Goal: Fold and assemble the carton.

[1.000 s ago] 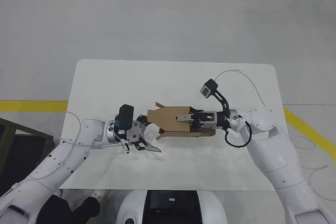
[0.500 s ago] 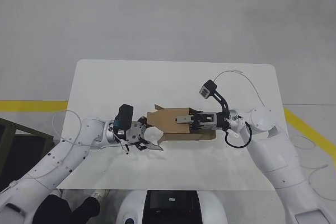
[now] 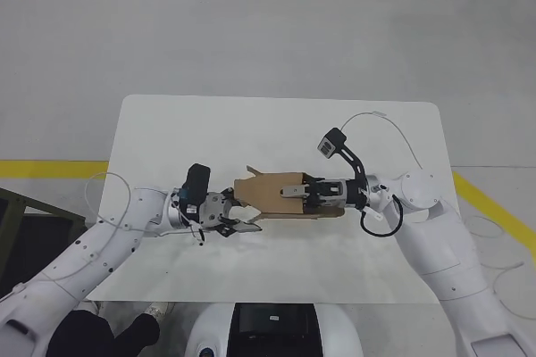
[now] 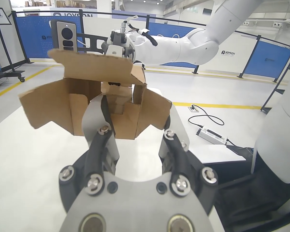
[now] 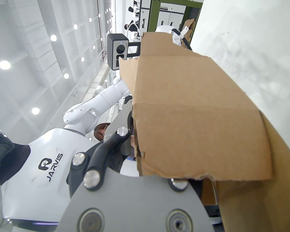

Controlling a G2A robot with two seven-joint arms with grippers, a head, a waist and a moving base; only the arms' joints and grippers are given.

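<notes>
Top view: the carton (image 3: 277, 192) sits mid-table (image 3: 161, 134), well apart from every edge, with its long axis left-right, and the right gripper (image 3: 295, 189) is clamped on it. Left wrist view: the left gripper (image 4: 135, 119) is spread, facing the carton's open, flapped end. Right wrist view: one finger (image 5: 118, 119) lies against the carton's outer wall.

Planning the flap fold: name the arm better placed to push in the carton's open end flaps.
Left. The left pincer hangs open right at the splayed end flaps of the carton, free to push. The right pincer is shut on the carton's top panel, steadying it.
</notes>
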